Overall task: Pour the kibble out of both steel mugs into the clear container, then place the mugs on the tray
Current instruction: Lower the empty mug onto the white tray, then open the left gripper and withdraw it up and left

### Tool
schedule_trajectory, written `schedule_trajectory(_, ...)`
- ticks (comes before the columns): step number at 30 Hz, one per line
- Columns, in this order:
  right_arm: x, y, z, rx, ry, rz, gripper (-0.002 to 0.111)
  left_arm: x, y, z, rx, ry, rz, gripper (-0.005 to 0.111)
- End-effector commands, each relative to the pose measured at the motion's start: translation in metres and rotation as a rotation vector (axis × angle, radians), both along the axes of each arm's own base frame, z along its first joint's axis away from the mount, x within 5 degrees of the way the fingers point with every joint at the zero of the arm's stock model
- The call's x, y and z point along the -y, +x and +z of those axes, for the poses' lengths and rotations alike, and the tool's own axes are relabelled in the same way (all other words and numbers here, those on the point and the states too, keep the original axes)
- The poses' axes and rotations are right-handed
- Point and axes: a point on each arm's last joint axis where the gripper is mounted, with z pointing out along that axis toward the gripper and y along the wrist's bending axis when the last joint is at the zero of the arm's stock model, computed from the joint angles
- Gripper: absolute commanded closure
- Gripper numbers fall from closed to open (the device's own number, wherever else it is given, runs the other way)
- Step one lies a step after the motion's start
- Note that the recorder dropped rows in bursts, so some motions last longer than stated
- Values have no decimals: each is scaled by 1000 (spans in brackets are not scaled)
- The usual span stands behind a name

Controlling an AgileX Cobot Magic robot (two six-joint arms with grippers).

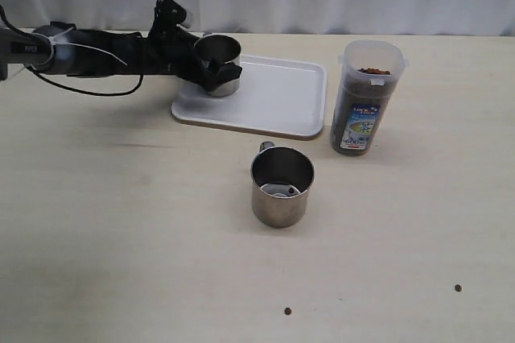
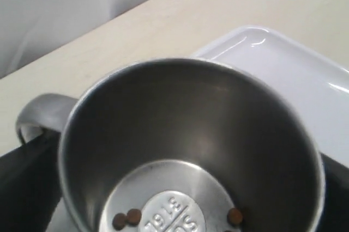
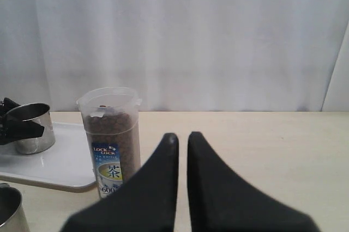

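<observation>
Guessing the main risk is the left claw point(image 1: 216, 69) backing off badly. Its jaws stand on either side of the tray mug point(image 1: 219, 47), and I honestly can't tell whether they're pinching it or just clear of the walls. If a jaw is rubbing the steel when the arm pulls away, the mug could drag or tip. It sits close to the tray's point(image 1: 282, 109) far left corner, so a small shove might take it over the rim. The loop handle is right by one jaw in the left wrist view, and that looks like the likeliest snag. A few pellets point(image 2: 126, 218) are left in the bottom, so a tip would scatter them.

The other risk is the loose mug point(image 1: 282, 190), which isn't on the tray yet. It stands upright on the tabletop point(image 1: 121, 238) in front of the tray, well apart from both claws. The container point(image 1: 366, 101) stands just right of the tray, nearly full of kibble and tall, so a sloppy reach could clip it.

The right claw point(image 3: 182, 135) is pinched closed with nothing in it and faces the container from a distance. Two stray pellets point(image 1: 287, 311) lie on the tabletop up front.
</observation>
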Motion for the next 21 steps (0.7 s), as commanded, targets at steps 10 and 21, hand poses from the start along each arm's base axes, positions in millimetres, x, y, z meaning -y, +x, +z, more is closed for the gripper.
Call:
schedule_trajectory(10,0,0,0,10,2,-4,104,0,-9,65,13,81,-95,27)
schedule_trajectory(21,0,0,0,10,2,-4,104,-40,-24,149,-223,169,157,36)
